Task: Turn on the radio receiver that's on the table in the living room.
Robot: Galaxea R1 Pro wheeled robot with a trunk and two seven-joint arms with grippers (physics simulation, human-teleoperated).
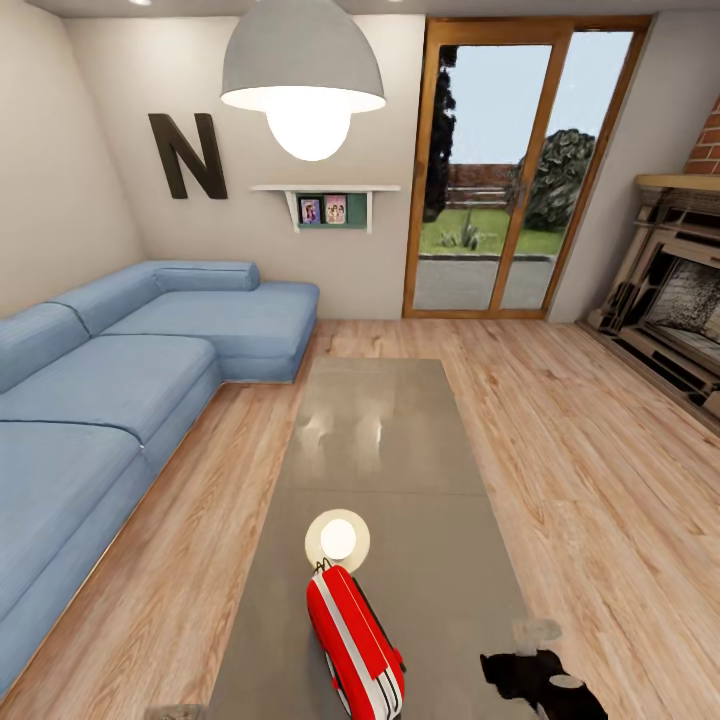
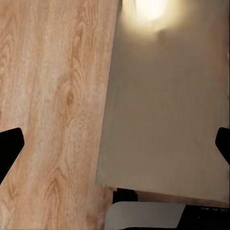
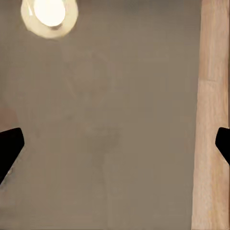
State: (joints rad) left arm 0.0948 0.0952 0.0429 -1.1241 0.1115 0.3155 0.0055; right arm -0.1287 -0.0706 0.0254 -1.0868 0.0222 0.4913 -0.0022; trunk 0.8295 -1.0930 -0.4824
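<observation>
My right tool hovers released over the bench, the radio receiver lying just to its left. Swinging in carelessly could knock the receiver off the bench's near edge.

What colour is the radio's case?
Red with white stripes; the radio shows best in the head view.

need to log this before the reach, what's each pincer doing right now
Left pincer: open, fingertips wide apart, holding nothing, over the table edge.
Right pincer: open, holding nothing, above the table.
</observation>
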